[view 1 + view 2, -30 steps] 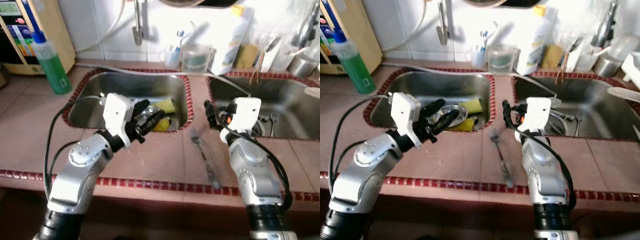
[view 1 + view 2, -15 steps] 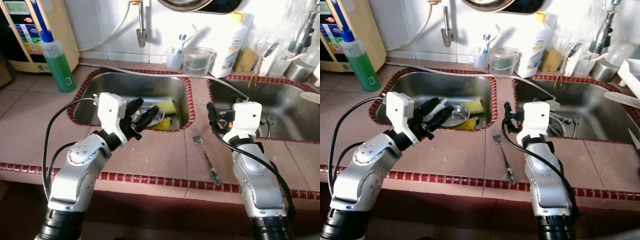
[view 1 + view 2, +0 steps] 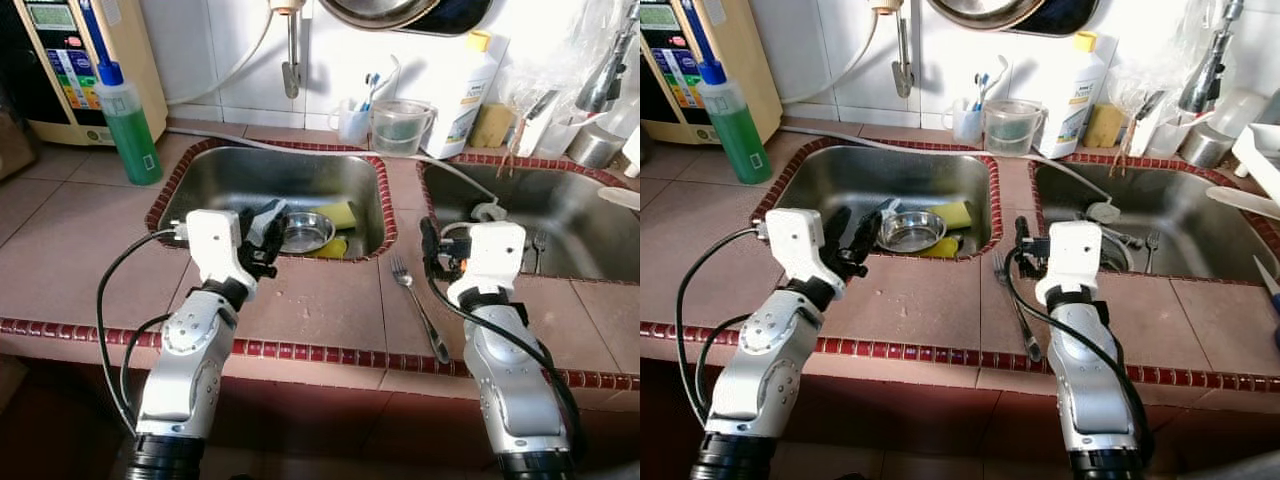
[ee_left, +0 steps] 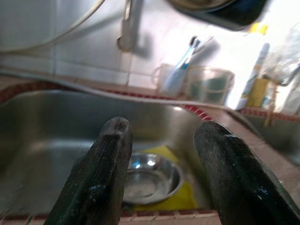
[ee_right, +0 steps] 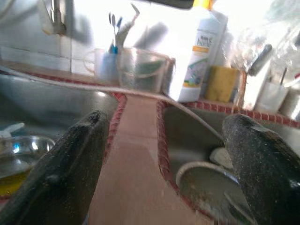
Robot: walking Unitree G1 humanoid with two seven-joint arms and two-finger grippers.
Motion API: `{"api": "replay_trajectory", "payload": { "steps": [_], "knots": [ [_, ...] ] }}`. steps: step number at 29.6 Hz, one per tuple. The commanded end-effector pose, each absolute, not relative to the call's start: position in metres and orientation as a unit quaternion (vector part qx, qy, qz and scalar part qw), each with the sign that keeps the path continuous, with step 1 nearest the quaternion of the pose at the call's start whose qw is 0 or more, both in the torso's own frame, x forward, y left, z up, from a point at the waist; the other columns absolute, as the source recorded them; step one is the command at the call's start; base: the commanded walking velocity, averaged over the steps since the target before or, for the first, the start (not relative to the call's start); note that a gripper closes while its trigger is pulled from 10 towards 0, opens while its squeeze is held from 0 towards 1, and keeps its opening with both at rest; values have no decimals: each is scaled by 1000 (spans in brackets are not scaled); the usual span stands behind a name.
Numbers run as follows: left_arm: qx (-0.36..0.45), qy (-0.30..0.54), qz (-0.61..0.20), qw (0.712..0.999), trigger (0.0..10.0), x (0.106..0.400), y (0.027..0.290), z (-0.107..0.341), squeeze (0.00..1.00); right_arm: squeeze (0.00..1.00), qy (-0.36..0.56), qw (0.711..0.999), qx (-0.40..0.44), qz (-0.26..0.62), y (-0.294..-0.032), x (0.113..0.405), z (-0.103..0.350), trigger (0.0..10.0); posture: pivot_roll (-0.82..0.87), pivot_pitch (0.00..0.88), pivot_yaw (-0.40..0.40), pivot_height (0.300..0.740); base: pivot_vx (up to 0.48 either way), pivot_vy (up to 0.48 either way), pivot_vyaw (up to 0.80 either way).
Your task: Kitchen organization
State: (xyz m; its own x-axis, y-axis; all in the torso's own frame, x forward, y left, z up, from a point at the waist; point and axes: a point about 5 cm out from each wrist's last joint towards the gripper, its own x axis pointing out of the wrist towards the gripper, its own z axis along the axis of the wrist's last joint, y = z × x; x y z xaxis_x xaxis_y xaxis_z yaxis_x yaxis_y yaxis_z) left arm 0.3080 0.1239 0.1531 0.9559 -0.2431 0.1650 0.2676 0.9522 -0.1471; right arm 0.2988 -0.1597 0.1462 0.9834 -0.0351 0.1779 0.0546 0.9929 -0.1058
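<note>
Black fingers of my left end effector [image 3: 262,232] stand apart and empty, held at the near rim of the left sink [image 3: 230,172]. Between those fingers, in the wrist view, I look at a small steel bowl [image 4: 150,180] resting on a yellow sponge [image 3: 338,213] at the bottom of that basin. My right end effector [image 5: 164,168] is also spread wide with nothing in it, raised over the tiled bench [image 3: 320,300] on the strip between the two sinks. Just beside it, toward my left, a fork [image 3: 418,308] lies loose on the bench, tines toward the wall and handle reaching the red-tiled front edge.

As far as I can judge, the tidying has barely begun: the bowl and sponge sit in the left sink, the fork lies out, and dishes rest in the right sink [image 3: 560,200], including what looks like another fork [image 3: 541,240]. A green soap bottle [image 3: 128,120], a cup of toothbrushes [image 3: 352,118], a clear jug [image 3: 400,125] and a white bottle [image 3: 470,85] stand along the back wall.

Glare washes out the far right corner, so the items there are hard to name. My right wrist housing hides that end effector from the head views, and the plate in the right sink is blurred.
</note>
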Motion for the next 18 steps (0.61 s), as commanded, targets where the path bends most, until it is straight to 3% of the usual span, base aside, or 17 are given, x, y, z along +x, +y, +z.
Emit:
{"api": "replay_trajectory", "payload": {
  "steps": [1,18],
  "knots": [
    [-80,-70,-110,988,10000,309,127,149,0,0,-78,995,-53,-35,-161,296,139,10000,-90,2,-32,703,0,0,0],
    [-59,-73,-77,993,10000,311,138,131,0,0,-62,996,-55,-13,-145,295,123,10000,-101,0,-49,703,0,0,0]
  ]
}}
